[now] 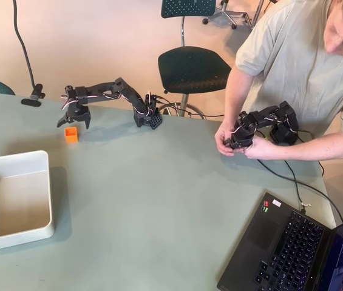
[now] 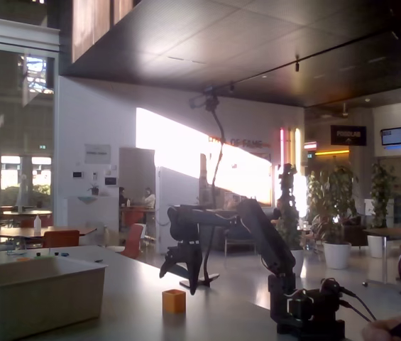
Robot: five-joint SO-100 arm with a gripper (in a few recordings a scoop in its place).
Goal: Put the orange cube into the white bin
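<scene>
Arm: stretched out flat from its base at the far edge of the table (image 1: 159, 200), reaching toward the left side in the overhead view.

Gripper: I had the gripper (image 1: 74, 123) pointing down, still moving, above and a little to the side of the cube. In the fixed view (image 2: 179, 275) it clearly hung in the air, off the tabletop.

Fingers: spread apart, holding nothing at all. I could see the gap between the two tips in the fixed view.

Orange cube: the orange cube (image 1: 70, 134) sat on the table just below the gripper, not touched by it. In the fixed view (image 2: 174, 301) it stood a bit lower than the fingertips, free on all sides.

White bin: the white bin (image 1: 44, 194) was at the left edge in the overhead view, nearer the camera than the cube and well apart from it. Nothing inside that I could see.

Laptop: an open laptop (image 1: 280, 248) at the bottom right corner.

Person: someone in a light shirt (image 1: 305, 66) sat behind the table on the right.
</scene>
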